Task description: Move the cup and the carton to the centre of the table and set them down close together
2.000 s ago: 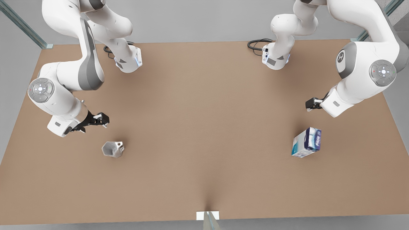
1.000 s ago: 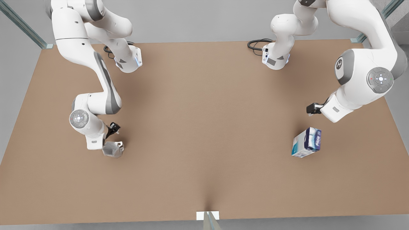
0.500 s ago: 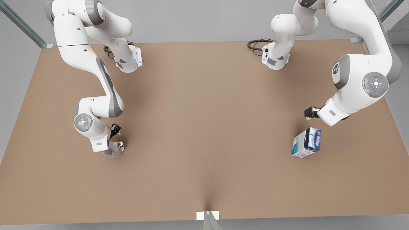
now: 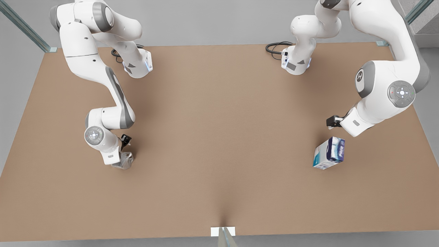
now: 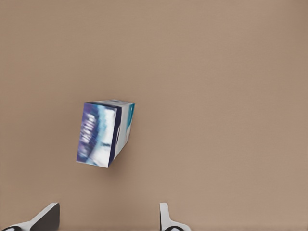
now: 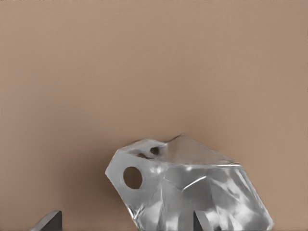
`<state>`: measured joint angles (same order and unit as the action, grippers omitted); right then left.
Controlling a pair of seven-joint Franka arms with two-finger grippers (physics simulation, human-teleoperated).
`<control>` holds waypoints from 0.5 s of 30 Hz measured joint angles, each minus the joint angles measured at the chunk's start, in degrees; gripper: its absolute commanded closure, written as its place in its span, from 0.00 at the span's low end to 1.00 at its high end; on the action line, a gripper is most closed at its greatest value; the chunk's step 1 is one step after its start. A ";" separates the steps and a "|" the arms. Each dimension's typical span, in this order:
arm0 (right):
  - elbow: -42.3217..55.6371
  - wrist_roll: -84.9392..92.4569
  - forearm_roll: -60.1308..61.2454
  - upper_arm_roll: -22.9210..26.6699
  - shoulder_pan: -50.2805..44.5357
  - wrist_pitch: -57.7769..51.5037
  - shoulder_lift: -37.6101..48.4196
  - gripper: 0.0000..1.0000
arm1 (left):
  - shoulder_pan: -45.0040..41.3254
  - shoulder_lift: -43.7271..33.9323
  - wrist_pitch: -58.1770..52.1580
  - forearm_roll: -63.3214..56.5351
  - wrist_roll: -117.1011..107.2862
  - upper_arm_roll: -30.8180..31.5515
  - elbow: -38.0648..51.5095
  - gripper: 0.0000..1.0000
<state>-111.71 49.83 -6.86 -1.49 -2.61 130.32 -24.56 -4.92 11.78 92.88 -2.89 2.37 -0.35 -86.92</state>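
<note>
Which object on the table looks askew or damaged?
Nothing looks damaged. The carton stands upright, turned at an angle to the table edges. The cup sits below the open right gripper; the open left gripper is short of the carton.

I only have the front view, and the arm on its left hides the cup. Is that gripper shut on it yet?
Observer: No. In the right wrist view the right gripper is open, with one finger overlapping the cup and the other out beyond its handle.
Operator: And the other gripper, near the carton?
Observer: The left gripper is open too. The carton stands ahead of its fingers, not between them.
</note>
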 measured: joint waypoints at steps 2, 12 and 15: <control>0.09 0.00 0.00 0.00 -0.03 0.19 -0.52 0.00 | 0.00 0.00 0.81 0.00 0.00 0.00 -0.38 0.00; 0.44 -0.09 0.09 0.00 -0.06 1.51 -3.19 0.00 | -0.05 0.18 2.97 -0.67 0.18 0.00 -2.11 0.00; 0.43 -0.04 0.09 0.00 -0.12 3.44 -3.99 0.00 | -0.24 1.22 6.91 -1.19 0.70 -0.57 -3.27 0.00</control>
<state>-111.28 49.79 -6.76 -1.49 -2.72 133.76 -28.55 -5.16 13.00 99.79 -4.08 3.07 -0.92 -90.19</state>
